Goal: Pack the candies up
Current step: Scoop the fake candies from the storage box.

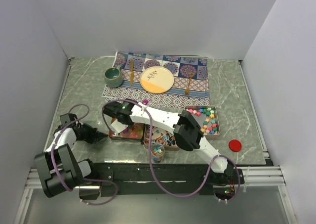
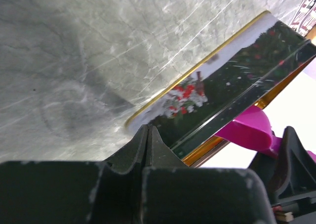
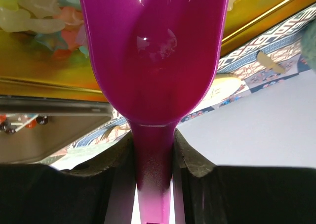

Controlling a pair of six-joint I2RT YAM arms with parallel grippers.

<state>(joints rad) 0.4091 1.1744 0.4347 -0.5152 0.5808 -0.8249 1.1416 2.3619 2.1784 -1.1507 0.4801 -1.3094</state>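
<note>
On the grey marbled table (image 1: 84,85), with a patterned placemat (image 1: 197,85) laid at the back, the right arm I am driving reaches across three open tins. The right gripper (image 3: 153,147) is clamped on the handle of the purple scoop (image 3: 153,51). The scoop's bowl hangs over the leftmost tin (image 2: 232,80), and no candy shows in it. The left gripper (image 2: 148,135), fingers pressed together on nothing, sits at that tin's outer wall, touching it or just short of it; I cannot tell which. The candies lie sorted: mixed-colour gummies (image 1: 131,131) in the leftmost tin, small lollipops (image 1: 160,134) in the middle one and bright chunky pieces in the tin on the right. A few mixed ones are in the small jar (image 1: 158,154) just in front of the middle tin. The round red lid (image 1: 235,145) lies well apart to the right. I judge the step in hand to be scooping gummies for the jar. To do it well I would tip the scoop's lip down, slide it low through the heap and level it before lifting. I would take a modest load, since the jar's mouth looks narrow beside the scoop. The left gripper should brace the tin so it does not skid on the smooth top. The tin's wall carries a red-and-white flower print, but I can read no brand, label or lettering in any view.
</note>
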